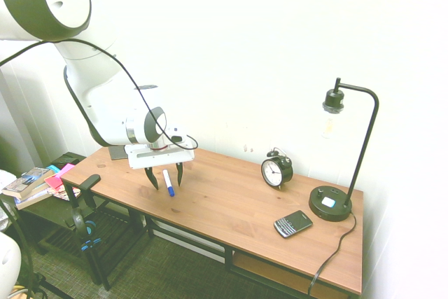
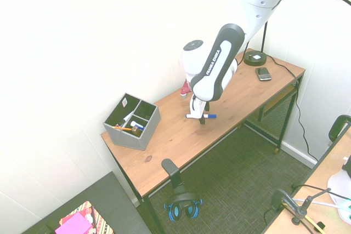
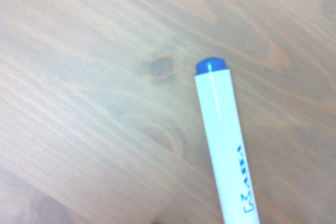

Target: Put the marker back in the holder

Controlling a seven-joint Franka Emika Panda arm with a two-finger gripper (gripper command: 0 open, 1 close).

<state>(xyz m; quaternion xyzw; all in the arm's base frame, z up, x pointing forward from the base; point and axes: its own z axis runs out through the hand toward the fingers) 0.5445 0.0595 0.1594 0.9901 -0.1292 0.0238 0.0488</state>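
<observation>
The wooden desk [image 2: 236, 108] carries every item under review, and positions below are referred to the holder [image 2: 132, 129], a gray compartmented organizer box standing at one end of that desk against the wall. The holder already contains a few pens and an orange pencil; the marker [image 2: 201, 116] is not among them. It lies flat on the desktop, well apart from the holder and towards the middle of the desk, white barrel with blue cap, blue print visible along the barrel in the wrist view.

The gripper [image 1: 165, 176] points straight down over the marker, its two dark fingers [image 1: 152, 178] spread to either side of the barrel. The jaws stand apart; no contact with the barrel can be confirmed from either exterior view, and the marker appears to rest on the wood.

Assessment: the approach is complete and the grasp is at hand but not made. Outstanding, in my judgement: close on the barrel, lift, carry across to the holder, and release into a compartment. Nothing of the placement is done
</observation>
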